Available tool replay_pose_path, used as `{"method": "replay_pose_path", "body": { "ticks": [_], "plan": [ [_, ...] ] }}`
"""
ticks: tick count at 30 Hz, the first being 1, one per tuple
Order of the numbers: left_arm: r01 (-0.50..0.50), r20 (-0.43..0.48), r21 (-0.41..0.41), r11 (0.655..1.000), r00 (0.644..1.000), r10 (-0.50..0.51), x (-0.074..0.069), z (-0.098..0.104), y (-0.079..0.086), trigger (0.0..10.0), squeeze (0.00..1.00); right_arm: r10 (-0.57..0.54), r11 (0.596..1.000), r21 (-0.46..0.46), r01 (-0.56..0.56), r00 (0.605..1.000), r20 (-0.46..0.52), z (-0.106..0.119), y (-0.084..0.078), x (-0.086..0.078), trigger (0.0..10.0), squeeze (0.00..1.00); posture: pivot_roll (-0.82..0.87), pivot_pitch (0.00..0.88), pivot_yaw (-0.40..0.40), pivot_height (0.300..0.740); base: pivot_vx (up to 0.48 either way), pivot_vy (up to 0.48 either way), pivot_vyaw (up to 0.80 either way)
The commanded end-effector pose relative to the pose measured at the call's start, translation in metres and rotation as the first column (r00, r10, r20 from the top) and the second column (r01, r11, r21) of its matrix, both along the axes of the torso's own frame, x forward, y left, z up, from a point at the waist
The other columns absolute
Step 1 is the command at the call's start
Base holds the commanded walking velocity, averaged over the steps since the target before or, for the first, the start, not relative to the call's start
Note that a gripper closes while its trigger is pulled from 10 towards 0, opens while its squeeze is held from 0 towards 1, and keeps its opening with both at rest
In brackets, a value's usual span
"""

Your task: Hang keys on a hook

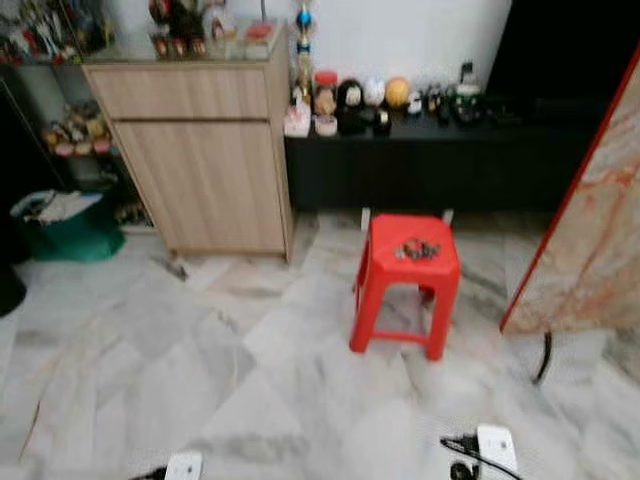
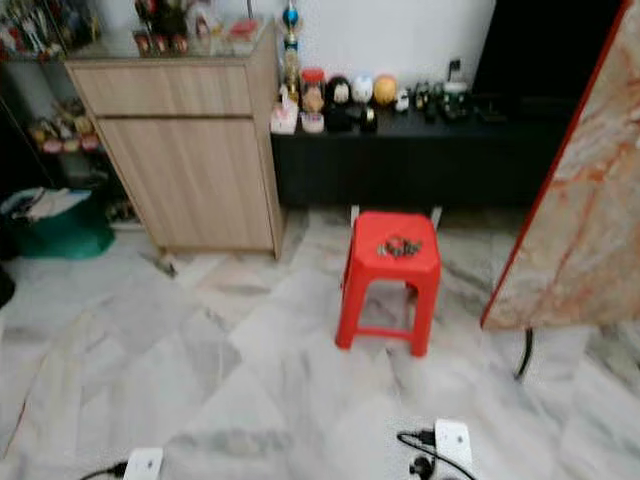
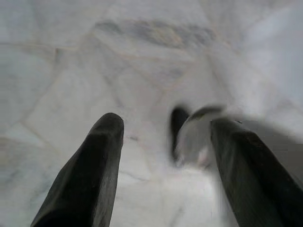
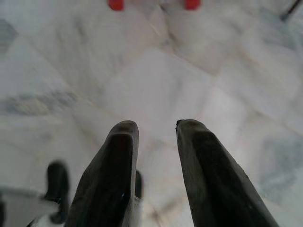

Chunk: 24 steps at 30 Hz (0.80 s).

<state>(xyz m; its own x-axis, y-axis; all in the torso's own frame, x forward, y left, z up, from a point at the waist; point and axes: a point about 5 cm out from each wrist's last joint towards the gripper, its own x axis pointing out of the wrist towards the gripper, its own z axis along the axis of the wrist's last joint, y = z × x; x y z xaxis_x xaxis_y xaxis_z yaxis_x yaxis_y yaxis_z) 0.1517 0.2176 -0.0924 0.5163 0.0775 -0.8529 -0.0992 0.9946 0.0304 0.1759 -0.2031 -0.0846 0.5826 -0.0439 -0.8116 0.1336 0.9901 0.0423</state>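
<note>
— Where are the keys?
— On the far red stool. Left gripper wide, right gripper narrowly parted, both empty.
— Handling?
— Probably light, stiff, jangly; I'd pinch the ring.

The floor is polished marble, pale grey-white with darker veins and a soft sheen. The stool looks like moulded red plastic, smooth and slightly glossy. On its seat the keys read as dark metal, too small to tell more. The cabinet has a light wood-grain finish, matt, under a top that looks like glass. The low sideboard beside it is black and matt. The slab leaning at the right is cream stone with orange veining and a red edge. Both end effectors, left end effector and right end effector, have matt black fingers.
</note>
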Motion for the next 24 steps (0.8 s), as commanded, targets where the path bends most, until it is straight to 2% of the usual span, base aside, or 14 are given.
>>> {"method": "replay_pose_path", "body": {
  "ticks": [1,5,7,13,21,24],
  "plan": [
    [-0.032,-0.032,0.027,0.999,0.999,0.033,-0.018,-0.003,0.015,10.0,0.00,-0.098,0.994,0.043,0.098,0.995,-0.009,-0.007,0.011,-0.012,10.0,0.00,0.03,0.000,0.079,0.726,0.431,0.000,0.00],
    [-0.021,-0.048,0.034,0.999,0.999,0.022,-0.027,-0.005,0.017,10.0,0.00,-0.182,0.982,0.054,0.184,0.983,-0.030,-0.012,0.012,-0.025,10.0,0.00,0.04,0.000,0.062,0.726,0.431,0.000,0.00],
    [-0.023,-0.047,0.036,0.999,0.999,0.025,-0.029,-0.006,0.018,10.0,0.00,-0.170,0.984,0.050,0.171,0.985,-0.039,-0.013,0.013,-0.027,10.0,0.00,0.04,0.000,0.053,0.726,0.431,0.000,0.00],
    [-0.045,-0.021,0.037,0.998,0.999,0.046,-0.032,-0.005,0.022,10.0,0.00,-0.037,0.999,0.038,0.038,0.999,-0.033,-0.013,0.017,-0.027,10.0,0.00,0.02,0.000,0.030,0.726,0.419,0.000,0.00],
    [-0.064,-0.027,0.023,0.998,0.998,0.065,-0.034,-0.007,0.016,10.0,0.00,-0.038,0.999,0.031,0.038,0.999,-0.011,-0.011,0.010,-0.027,10.0,0.00,0.00,0.000,0.023,0.726,0.416,0.000,0.00],
    [-0.074,-0.032,0.008,0.997,0.997,0.074,-0.035,-0.009,0.008,10.0,0.00,-0.061,0.998,0.011,0.061,0.998,-0.023,-0.011,0.002,-0.030,10.0,0.00,0.02,0.000,0.011,0.726,0.406,0.000,0.00]
  ]
}}
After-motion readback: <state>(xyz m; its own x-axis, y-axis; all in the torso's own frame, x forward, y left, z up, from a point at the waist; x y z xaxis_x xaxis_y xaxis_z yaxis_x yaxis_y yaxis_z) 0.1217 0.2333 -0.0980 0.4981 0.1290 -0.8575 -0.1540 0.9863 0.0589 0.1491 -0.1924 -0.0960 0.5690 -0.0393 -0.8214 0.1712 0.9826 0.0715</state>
